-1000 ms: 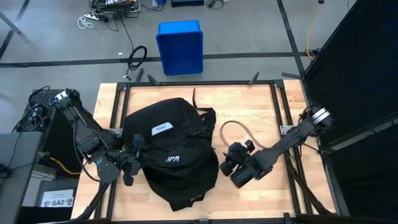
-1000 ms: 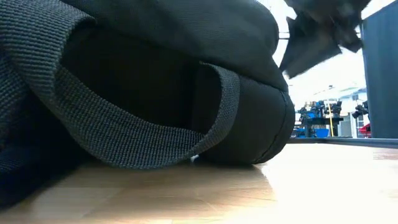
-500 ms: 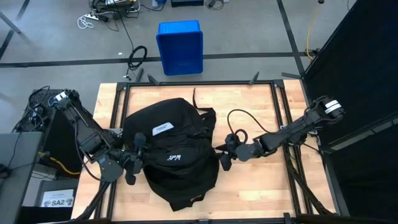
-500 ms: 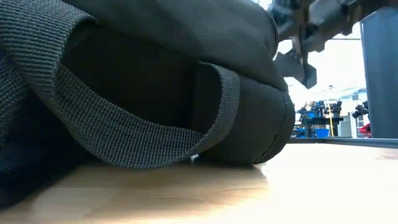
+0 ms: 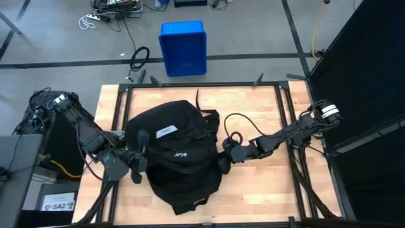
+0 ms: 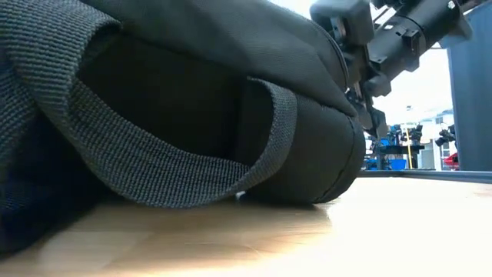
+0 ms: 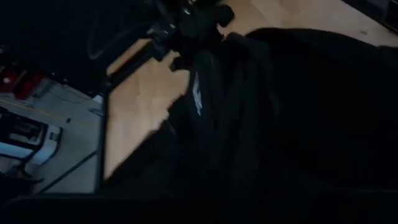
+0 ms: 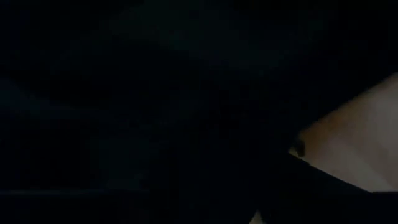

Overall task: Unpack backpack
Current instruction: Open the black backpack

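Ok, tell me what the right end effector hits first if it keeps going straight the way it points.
Most likely the backpack: the right end effector points at its side, already at the fabric. Whether they touch is unclear.

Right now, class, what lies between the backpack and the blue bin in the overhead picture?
In the high view, between the backpack and the blue bin: bare wooden table, its black frame rail, then grey floor.

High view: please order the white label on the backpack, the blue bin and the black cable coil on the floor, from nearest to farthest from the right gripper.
From the right gripper:
1. White label, on the backpack, toward the left arm.
2. Blue bin, on the floor beyond the table.
3. Black cable coil, on the floor beside the bin.
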Motion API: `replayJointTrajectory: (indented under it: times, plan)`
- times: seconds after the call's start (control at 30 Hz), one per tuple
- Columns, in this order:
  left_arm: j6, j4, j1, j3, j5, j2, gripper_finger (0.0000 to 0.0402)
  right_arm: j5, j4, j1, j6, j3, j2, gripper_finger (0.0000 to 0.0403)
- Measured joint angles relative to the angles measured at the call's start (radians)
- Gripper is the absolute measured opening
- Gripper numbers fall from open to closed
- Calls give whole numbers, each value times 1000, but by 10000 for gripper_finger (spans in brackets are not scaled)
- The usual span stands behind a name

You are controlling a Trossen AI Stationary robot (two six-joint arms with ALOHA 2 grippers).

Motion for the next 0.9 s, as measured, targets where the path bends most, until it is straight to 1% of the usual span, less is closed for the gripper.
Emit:
replayJointTrajectory:
  times: [0.13, 0.2, 0.3, 0.37, 0.5, 0.63, 0.7, 0.9]
  plan:
    - [46, 20, 9, 49, -13, 0, 150, 15, 32, 0, -42, 0, -1, 101]
    - [84, 62, 9, 66, -15, -1, 167, 23, 53, 0, -58, 0, -1, 71]
    - [144, 110, 9, 84, -15, 0, 186, 24, 76, 0, -81, 0, -1, 24]
    - [165, 126, 9, 96, -15, 6, 193, 27, 104, 0, -96, 0, -1, 7]
    - [181, 167, 10, 105, 6, 35, 199, 27, 148, 0, -114, 0, -1, 6]
    - [184, 241, 22, 105, 132, 117, 199, 31, 184, -1, -134, 0, -1, 1]
    - [187, 277, 31, 105, 168, 176, 199, 31, 197, -5, -139, 0, -1, 1]
    - [175, 370, 107, 105, 177, 354, 200, 31, 207, -6, -144, 0, -1, 0]
